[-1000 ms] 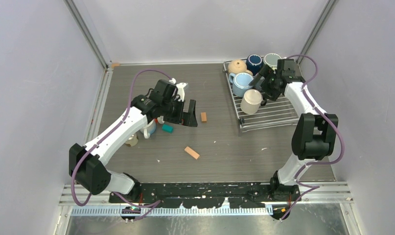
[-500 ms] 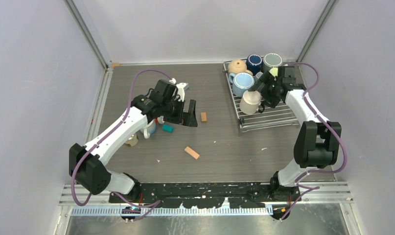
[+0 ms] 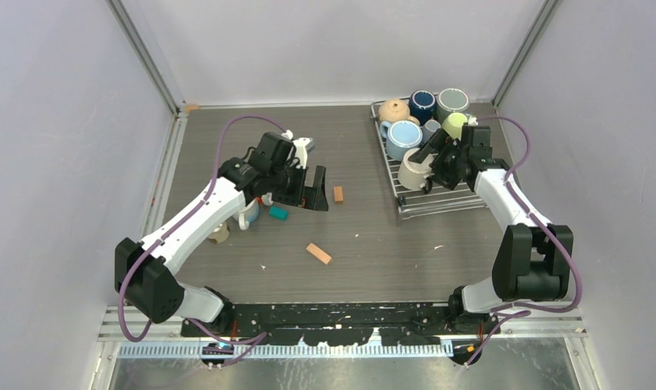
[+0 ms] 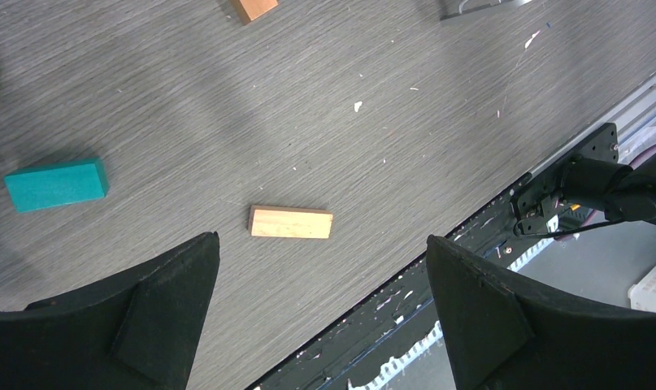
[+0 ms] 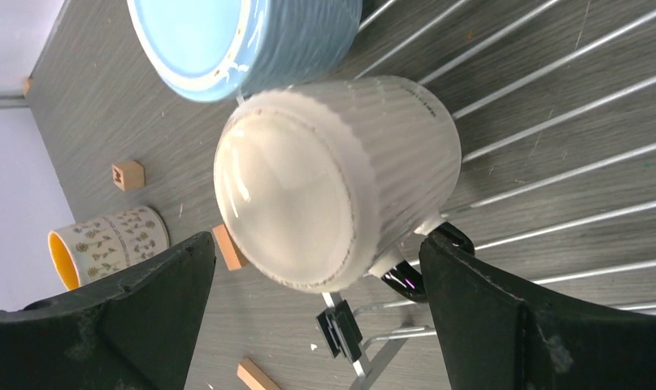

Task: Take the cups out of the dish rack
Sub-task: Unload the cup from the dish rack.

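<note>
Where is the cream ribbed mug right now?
In the top view the cream mug sits right of centre, at the dish rack's near-left corner, just in front of the light blue mug, with the open right pincer pointed at it.

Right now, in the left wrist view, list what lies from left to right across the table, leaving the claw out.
Going across: teal block → tan wooden block → black arm mount at the table's edge.
</note>
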Controlling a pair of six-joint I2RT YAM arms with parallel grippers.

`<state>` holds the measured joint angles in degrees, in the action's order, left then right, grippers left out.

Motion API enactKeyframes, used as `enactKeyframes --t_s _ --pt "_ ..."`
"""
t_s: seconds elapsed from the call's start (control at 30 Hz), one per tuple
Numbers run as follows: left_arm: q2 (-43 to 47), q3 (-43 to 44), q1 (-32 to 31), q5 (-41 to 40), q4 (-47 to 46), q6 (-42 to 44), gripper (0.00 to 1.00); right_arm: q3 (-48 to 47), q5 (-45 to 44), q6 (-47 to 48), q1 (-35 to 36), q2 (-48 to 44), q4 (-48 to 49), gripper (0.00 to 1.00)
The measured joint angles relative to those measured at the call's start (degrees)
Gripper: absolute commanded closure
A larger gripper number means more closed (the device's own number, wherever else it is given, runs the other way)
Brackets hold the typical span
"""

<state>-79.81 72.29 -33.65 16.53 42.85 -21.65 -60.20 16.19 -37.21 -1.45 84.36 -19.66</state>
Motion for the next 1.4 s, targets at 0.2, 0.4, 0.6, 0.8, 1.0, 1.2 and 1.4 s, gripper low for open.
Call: enactKeyframes --t_s 0.2,0.4,0.6,0.8,1.0,1.2,1.4 --pt "-0.33 0.00 -0.07 0.00 0.00 0.00 0.00 2.25 -2.08 2.32 1.66 -2.97 0.22 0.00" --pt "-0.59 0.00 -0.11 0.02 0.00 0.00 0.00 2.71 -7.91 6.34 5.62 -3.32 -0.17 0.00" --pt "-0.66 0.00 -0.17 0.02 0.00 0.00 0.00 3.87 -12.63 9.99 7.85 -3.34 -0.48 0.06" --pt "-0.92 0.00 -0.26 0.02 0.00 0.00 0.00 4.68 -16.59 12.74 9.79 -3.32 -0.50 0.14" --pt "-1.11 0.00 -0.46 0.00 -0.02 0.00 0.00 5.79 -19.61 14.23 11.43 -3.32 0.50 0.32" --pt "-1.25 0.00 -0.48 0.00 -0.04 0.00 0.00 7.39 -21.18 14.67 12.00 -3.21 2.49 0.48" --pt "-1.42 0.00 -0.48 0.00 -0.04 0.00 0.00 7.39 -23.04 14.62 12.72 -2.05 4.17 0.59"
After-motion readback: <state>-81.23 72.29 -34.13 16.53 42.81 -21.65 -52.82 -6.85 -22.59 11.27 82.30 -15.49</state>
